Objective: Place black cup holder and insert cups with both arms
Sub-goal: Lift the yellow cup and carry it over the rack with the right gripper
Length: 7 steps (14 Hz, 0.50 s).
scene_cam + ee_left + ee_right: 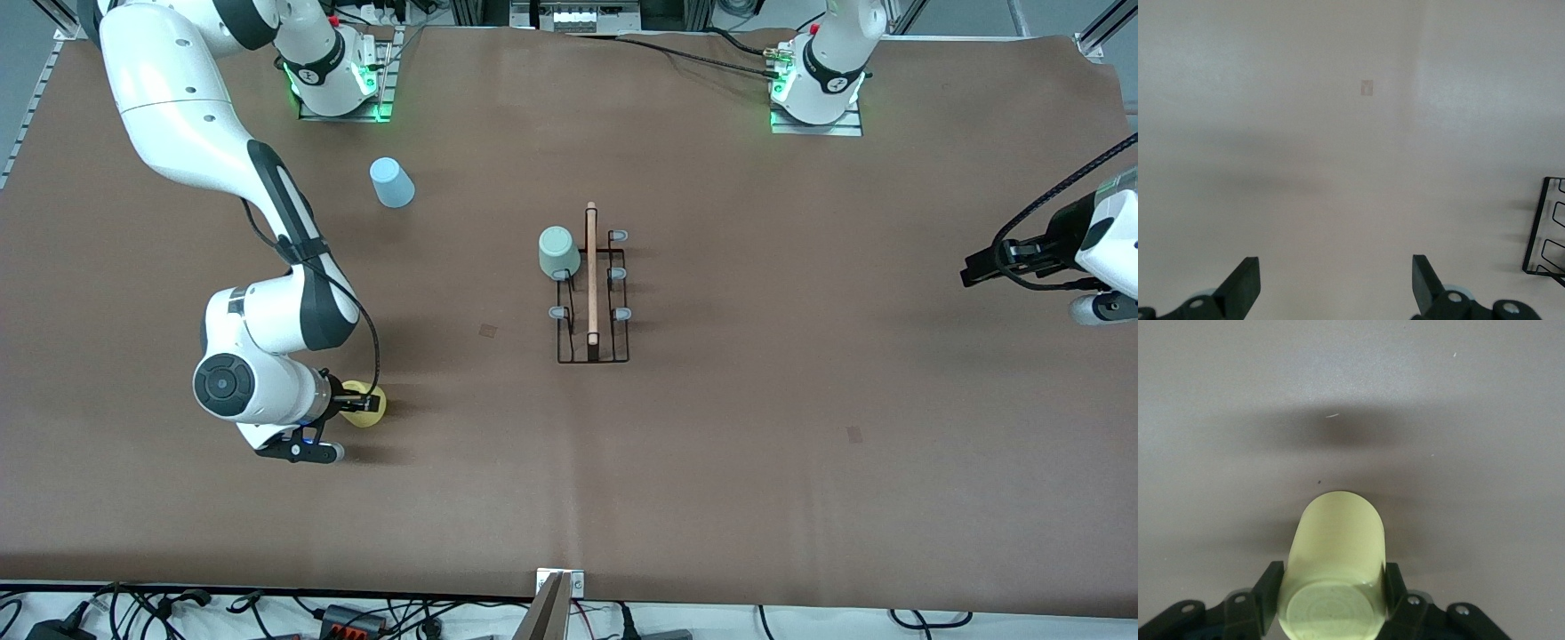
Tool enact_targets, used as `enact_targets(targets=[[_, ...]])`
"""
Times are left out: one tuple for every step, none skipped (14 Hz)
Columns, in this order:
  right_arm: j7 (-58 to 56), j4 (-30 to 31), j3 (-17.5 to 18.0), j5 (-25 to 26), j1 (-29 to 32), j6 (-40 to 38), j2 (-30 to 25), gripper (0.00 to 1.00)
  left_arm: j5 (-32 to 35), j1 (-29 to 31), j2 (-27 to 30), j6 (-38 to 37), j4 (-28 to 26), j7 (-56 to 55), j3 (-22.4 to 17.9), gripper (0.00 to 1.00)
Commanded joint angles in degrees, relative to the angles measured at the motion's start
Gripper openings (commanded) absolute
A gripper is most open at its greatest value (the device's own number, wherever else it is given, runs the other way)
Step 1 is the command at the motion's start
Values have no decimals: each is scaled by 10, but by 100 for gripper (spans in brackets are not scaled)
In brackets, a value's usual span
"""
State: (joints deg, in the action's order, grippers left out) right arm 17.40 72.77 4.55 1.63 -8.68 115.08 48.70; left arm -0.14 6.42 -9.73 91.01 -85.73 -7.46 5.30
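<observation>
Jaws of the right gripper [1333,597] squeeze the small yellow plastic cup [1335,570] low on the brown worktop [711,462], nearest the front camera. It looks light, smooth and slippery, so hold its sides gently. The black wire cup holder [593,293] stands mid-worktop, carrying a mint-green cup [557,252]. Farther off sits the light blue cup [391,182]. The left gripper [1336,287] waits, jaws spread wide.

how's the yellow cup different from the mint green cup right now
The yellow cup sits between the fingers of the right hand, which is shut on it, near the right arm's end of the table; the mint green cup is on the black rack, touched by no hand. The yellow cup is nearer the front camera than the mint green one. Both are small, plain and handleless.
</observation>
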Motion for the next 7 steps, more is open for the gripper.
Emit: enact_targets(targets=[[-13,-32,4,1,-25,-67,-18,26,-1,8,5,3,-5,-4,8,100],[-13,-59,6,0,-41,-95,-20,26,-1,8,5,3,-5,-4,9,100],[-11,-94,19,3,-58,-133,-25,26,-1,8,4,3,-5,-4,9,100],[-9,-124,30,3,-81,-163,-31,26,-1,8,4,3,-5,-4,9,100],[-1,-144,35,2,-111,-170,-34,26,-1,8,5,3,-5,-4,8,100],[11,-150,35,1,-133,-169,-34,26,-1,8,5,3,-5,-4,8,100],[38,-152,35,0,-157,-165,-34,26,-1,8,5,3,-5,-4,8,100]])
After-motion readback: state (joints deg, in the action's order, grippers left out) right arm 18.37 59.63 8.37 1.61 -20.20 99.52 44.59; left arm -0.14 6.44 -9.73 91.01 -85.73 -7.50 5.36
